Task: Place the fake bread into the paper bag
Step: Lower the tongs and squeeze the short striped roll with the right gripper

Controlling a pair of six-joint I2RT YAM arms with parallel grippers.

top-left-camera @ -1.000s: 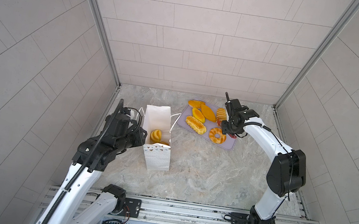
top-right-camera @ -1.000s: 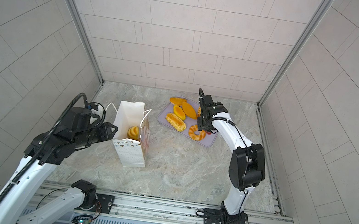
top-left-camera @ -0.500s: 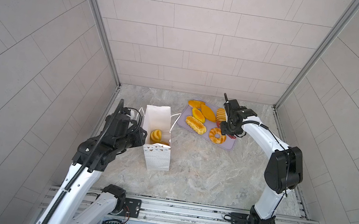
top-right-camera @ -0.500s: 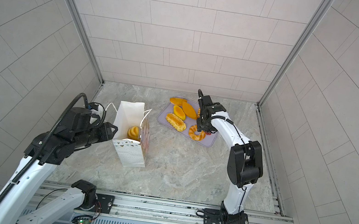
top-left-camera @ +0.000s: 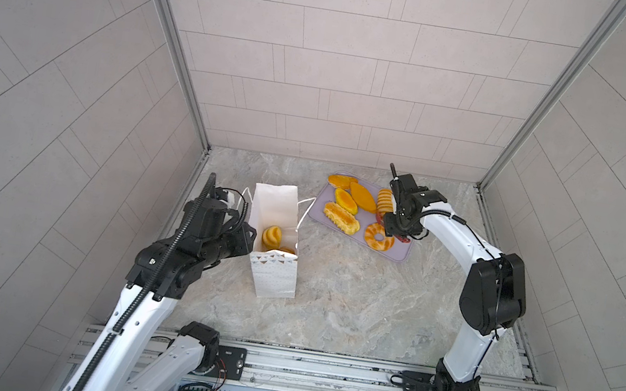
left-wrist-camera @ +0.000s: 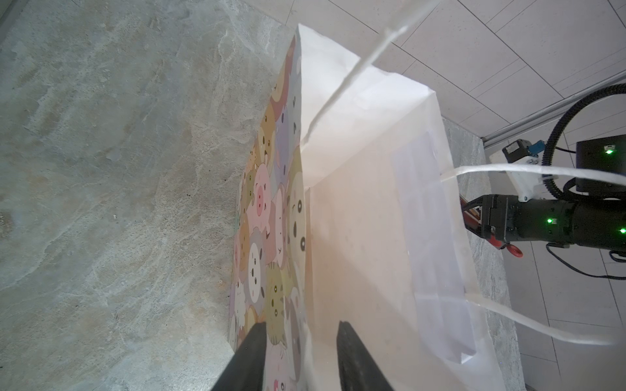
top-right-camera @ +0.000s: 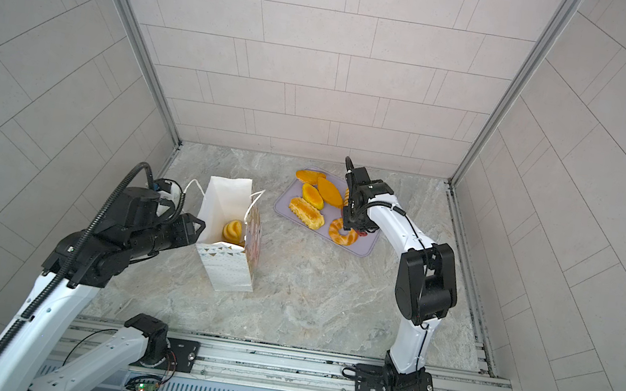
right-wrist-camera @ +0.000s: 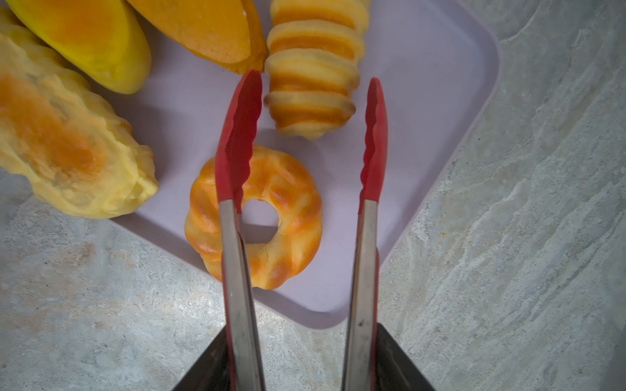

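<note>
Shifted slightly toward the paper bag [top-left-camera: 273,279] side since 1 second ago: right gripper [right-wrist-camera: 301,338] with tongs [right-wrist-camera: 233,237]. Tongs: clamped at both steel arms, about half open, holding nothing. 1 red tip lies over the ring pastry [right-wrist-camera: 291,216]; the end of the striped roll [right-wrist-camera: 311,84] sits between the tips. Fake bread [top-left-camera: 341,217]: 6 pieces on the lilac tray [right-wrist-camera: 423,101] under the tongs, 2 showing inside the bag, close together.

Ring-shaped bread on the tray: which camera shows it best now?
Right wrist view: the ring-shaped bread is close and sharp, hole and ridges clear, one red tip of the tongs crossing it. Both top views show the ring-shaped bread only small and distant. The left wrist view misses it.
</note>
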